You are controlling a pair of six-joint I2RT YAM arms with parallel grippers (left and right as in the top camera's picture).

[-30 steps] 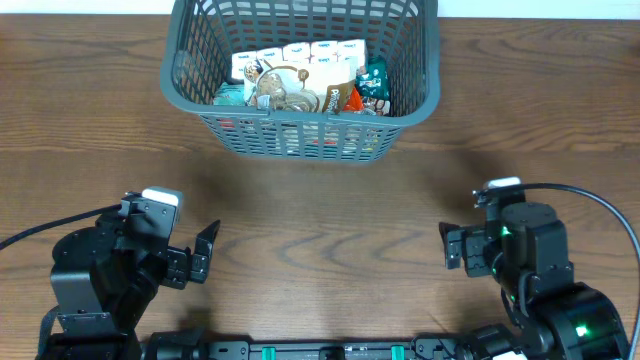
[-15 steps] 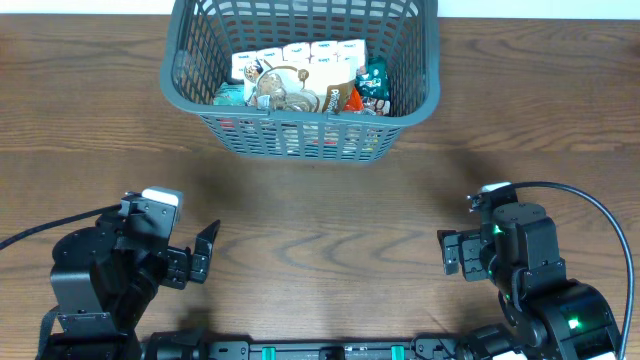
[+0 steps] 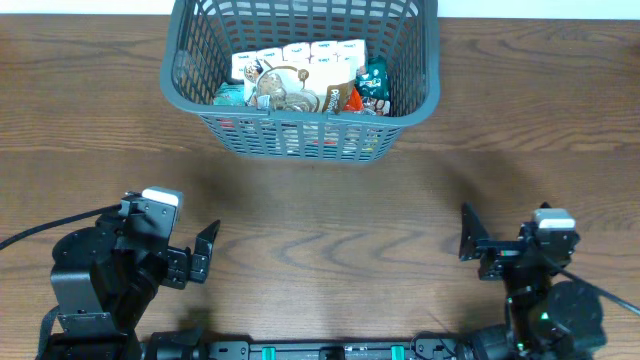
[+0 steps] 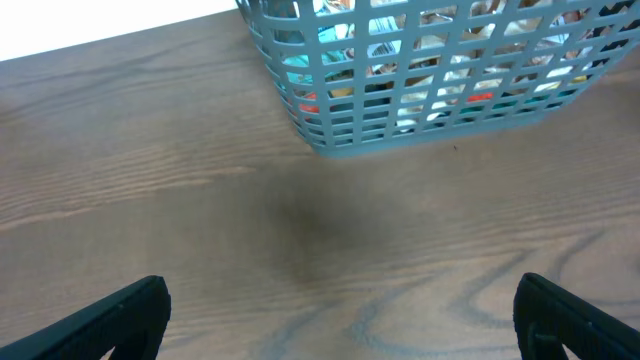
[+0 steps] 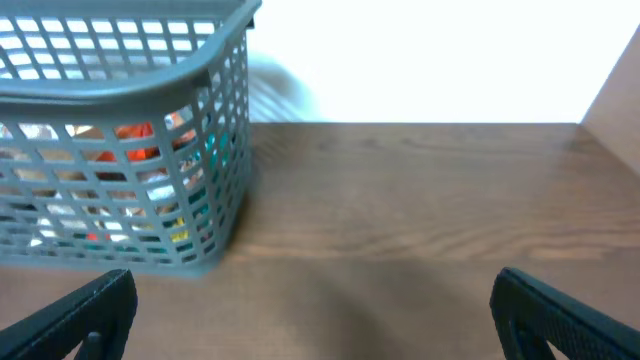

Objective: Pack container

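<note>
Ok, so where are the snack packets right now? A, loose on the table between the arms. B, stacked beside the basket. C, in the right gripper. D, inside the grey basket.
D: the snack packets all lie inside the basket, while the left gripper and the right gripper are both open and hold nothing.

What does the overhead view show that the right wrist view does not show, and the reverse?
Only overhead: the container from above, with snack packets lying inside its open top, and the left arm. Only right wrist: the container's corner seen from low at the side, and a pale tan surface at far right. Both: the container, the wooden table, and the right arm's open fingers.
</note>
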